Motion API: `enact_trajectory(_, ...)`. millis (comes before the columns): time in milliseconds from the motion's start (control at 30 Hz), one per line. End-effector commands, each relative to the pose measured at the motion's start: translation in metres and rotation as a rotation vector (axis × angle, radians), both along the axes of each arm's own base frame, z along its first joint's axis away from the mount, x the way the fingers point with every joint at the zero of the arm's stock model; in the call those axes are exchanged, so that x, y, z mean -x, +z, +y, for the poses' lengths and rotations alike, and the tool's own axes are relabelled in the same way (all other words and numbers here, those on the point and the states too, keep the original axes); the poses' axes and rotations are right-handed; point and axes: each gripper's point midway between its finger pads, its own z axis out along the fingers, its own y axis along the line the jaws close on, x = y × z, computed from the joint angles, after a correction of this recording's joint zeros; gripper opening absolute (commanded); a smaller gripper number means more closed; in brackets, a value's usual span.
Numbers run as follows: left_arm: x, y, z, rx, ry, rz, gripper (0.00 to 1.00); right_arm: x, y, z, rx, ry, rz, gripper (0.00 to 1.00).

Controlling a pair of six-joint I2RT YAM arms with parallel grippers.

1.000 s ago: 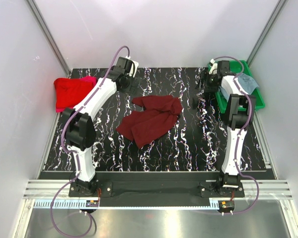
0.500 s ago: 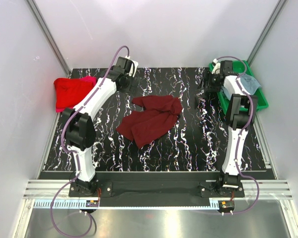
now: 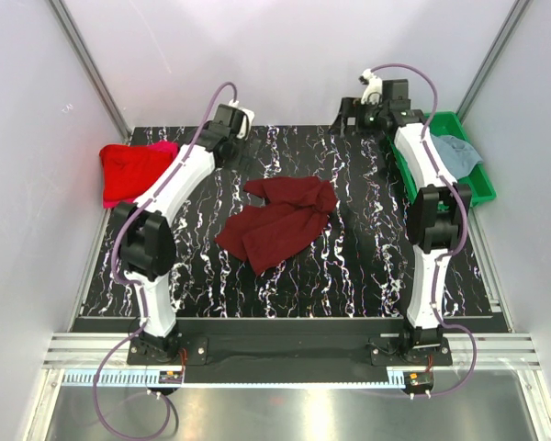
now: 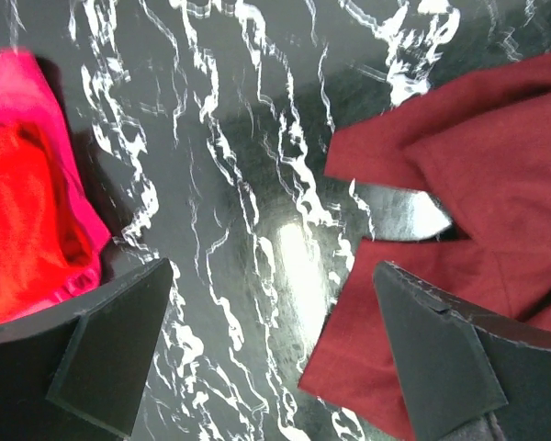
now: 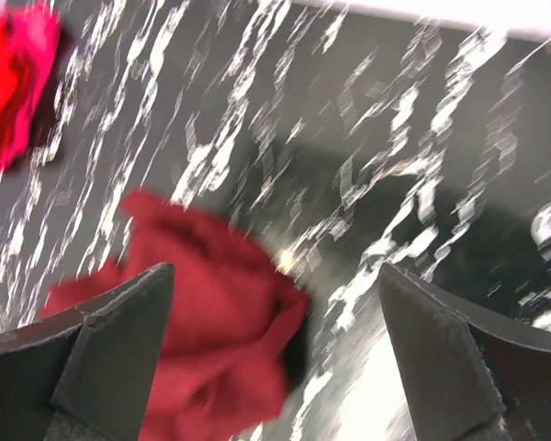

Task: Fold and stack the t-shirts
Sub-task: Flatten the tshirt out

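On the marbled black table (image 3: 349,257) the dark maroon t-shirt (image 3: 280,223) lies crumpled, left gripper (image 4: 275,354) and right gripper (image 5: 275,358) both spread wide, empty.

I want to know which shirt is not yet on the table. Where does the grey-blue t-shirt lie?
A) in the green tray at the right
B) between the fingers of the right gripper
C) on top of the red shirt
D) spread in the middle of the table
A: the grey-blue t-shirt lies in the green tray; the maroon t-shirt lies apart from it, further left.
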Motion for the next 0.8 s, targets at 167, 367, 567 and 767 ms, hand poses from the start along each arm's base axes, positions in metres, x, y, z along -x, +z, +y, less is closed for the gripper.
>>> enact_trajectory(167, 0.049, -0.052, 0.036, 0.151, 0.132, 0.192, 0.99, 0.083, 0.001, 0.04, 0.226, 0.173, -0.003, 0.98)
enact_trajectory(367, 0.06, -0.068, 0.043, 0.244, 0.171, 0.272, 0.99, 0.114, -0.02, 0.099, 0.303, 0.442, -0.015, 0.86)
enact_trajectory(567, 0.057, -0.072, 0.046, 0.292, 0.177, 0.28, 0.97, 0.115, -0.036, 0.149, 0.285, 0.556, -0.031, 0.8)
enact_trajectory(767, 0.075, -0.068, 0.038, 0.404, 0.155, 0.347, 0.96, 0.118, -0.07, 0.159, 0.294, 0.62, -0.009, 0.79)
